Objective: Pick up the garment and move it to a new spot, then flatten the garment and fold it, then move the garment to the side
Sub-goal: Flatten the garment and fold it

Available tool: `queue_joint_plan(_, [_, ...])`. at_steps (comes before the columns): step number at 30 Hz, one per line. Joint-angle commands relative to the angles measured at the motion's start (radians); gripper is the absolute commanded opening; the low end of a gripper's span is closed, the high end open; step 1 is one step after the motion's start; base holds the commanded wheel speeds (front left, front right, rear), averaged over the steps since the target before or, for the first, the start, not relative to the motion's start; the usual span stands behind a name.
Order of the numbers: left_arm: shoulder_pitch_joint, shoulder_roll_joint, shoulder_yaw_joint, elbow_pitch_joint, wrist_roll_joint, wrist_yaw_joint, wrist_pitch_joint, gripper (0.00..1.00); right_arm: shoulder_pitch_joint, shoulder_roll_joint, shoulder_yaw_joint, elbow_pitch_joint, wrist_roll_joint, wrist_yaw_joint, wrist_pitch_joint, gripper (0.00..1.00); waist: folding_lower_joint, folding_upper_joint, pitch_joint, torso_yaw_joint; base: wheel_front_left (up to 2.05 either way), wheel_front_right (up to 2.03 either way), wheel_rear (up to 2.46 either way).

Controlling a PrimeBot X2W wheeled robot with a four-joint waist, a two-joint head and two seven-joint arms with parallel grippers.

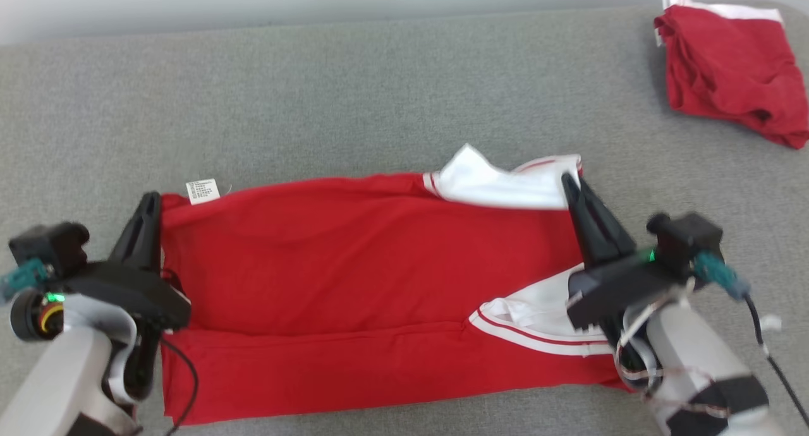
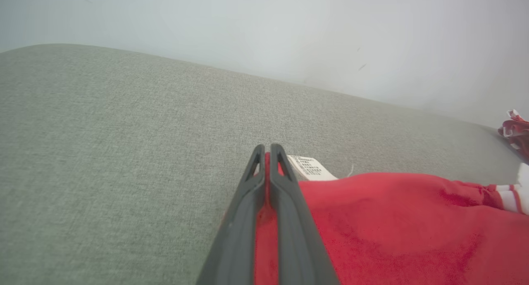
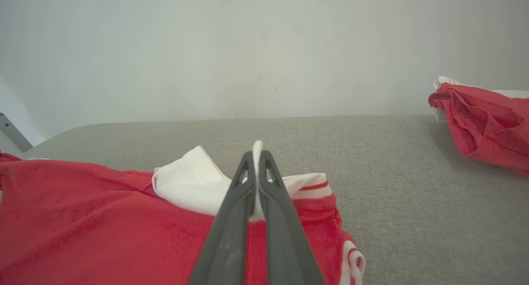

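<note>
Grey woven cloth covers the work surface [image 1: 379, 95], with a pale wall [image 1: 253, 0] behind it at 12 o'clock. On it the red garment [image 1: 354, 253] lies spread from the middle of the head view down toward 6 o'clock, its long side running from 9 to 3 o'clock. A second red garment [image 1: 727, 69] sits folded at about 2 o'clock, well apart from the first. The left gripper [image 1: 150, 202] is clenched on the garment's far corner at 9 o'clock, red cloth pinched between its fingers just beside the white label [image 1: 202, 191]. The right gripper [image 1: 569, 182] is clenched on the white trim [image 1: 505, 183] at the far corner toward 3 o'clock, a sliver of white showing between its tips in the right wrist view. With both far corners held, the step in hand looks like a fold of the far edge toward 6 o'clock. To do it well, both arms should rise together and level, so that the edge between them stays taut without dragging the lower cloth. They should then travel toward 6 o'clock at one pace and lay the edge square on the near hem before either lets go. The ruffled white trim at 2 o'clock could bunch under the fold, so slight outward tension toward 9 and 3 o'clock would help. Whether each pinch takes one layer or several I cannot tell from these views, and a thin hold may slip.
</note>
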Motion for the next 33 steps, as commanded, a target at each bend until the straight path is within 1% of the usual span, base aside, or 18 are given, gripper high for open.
queue_joint_plan(1, [0.032,0.006,-0.002,-0.016,0.009,0.010,-0.014,0.00,0.047,0.009,-0.018,-0.040,0.006,-0.002,-0.004,0.00,0.0002,0.0001,-0.016,-0.010,0.00,0.00,0.00])
queue_joint_plan(6, [0.120,-0.008,0.007,-0.097,0.011,0.044,-0.056,0.00,0.182,0.026,-0.079,-0.157,0.000,-0.002,0.023,0.00,0.0002,0.0001,-0.040,-0.003,0.00,0.00,0.00])
queue_joint_plan(8, [0.158,-0.006,0.009,-0.127,0.021,0.062,-0.067,0.00,0.234,0.035,-0.118,-0.202,0.005,-0.002,0.030,0.00,0.0002,0.0001,-0.049,0.005,0.00,0.00,0.00])
queue_joint_plan(12, [0.225,-0.017,0.013,-0.194,0.019,0.085,-0.079,0.00,0.326,0.058,-0.188,-0.291,0.010,-0.002,0.051,0.00,0.0002,0.0001,-0.065,0.018,0.00,0.00,0.00])
queue_joint_plan(16, [0.284,-0.027,0.023,-0.252,0.011,0.107,-0.087,0.00,0.404,0.074,-0.232,-0.365,0.008,-0.002,0.078,0.00,0.0002,0.0001,-0.076,0.025,0.00,0.00,0.00])
queue_joint_plan(19, [0.321,-0.035,0.024,-0.266,0.000,0.119,-0.087,0.00,0.452,0.088,-0.255,-0.391,0.002,-0.002,0.106,0.00,0.0002,0.0001,-0.080,0.029,0.00,0.00,0.00])
queue_joint_plan(23, [0.352,-0.050,0.017,-0.254,0.001,0.120,-0.092,0.00,0.499,0.093,-0.274,-0.402,-0.015,-0.002,0.128,0.00,0.0002,0.0001,-0.086,0.034,0.00,0.00,0.00])
queue_joint_plan(25, [0.361,-0.066,0.021,-0.247,-0.008,0.118,-0.094,0.00,0.514,0.105,-0.285,-0.407,-0.017,-0.002,0.135,0.00,0.0002,0.0001,-0.091,0.035,0.00,0.00,0.00])
queue_joint_plan(30, [0.373,-0.082,0.031,-0.234,0.013,0.119,-0.100,0.00,0.539,0.114,-0.288,-0.392,-0.017,-0.002,0.156,0.00,0.0002,0.0001,-0.104,0.037,0.00,0.00,0.00])
queue_joint_plan(31, [0.374,-0.082,0.036,-0.230,0.025,0.119,-0.102,0.29,0.544,0.116,-0.291,-0.385,-0.021,-0.002,0.162,0.03,0.0002,0.0001,-0.107,0.038,0.00,0.00,0.00])
queue_joint_plan(32, [0.374,-0.084,0.043,-0.228,0.036,0.118,-0.103,0.80,0.541,0.115,-0.294,-0.388,-0.029,-0.002,0.152,0.42,0.0002,0.0001,-0.111,0.039,0.00,0.00,0.00])
queue_joint_plan(33, [0.373,-0.091,0.050,-0.229,0.044,0.122,-0.104,1.00,0.540,0.118,-0.293,-0.386,-0.030,-0.002,0.153,1.00,0.0002,0.0001,-0.115,0.039,0.00,0.00,0.00])
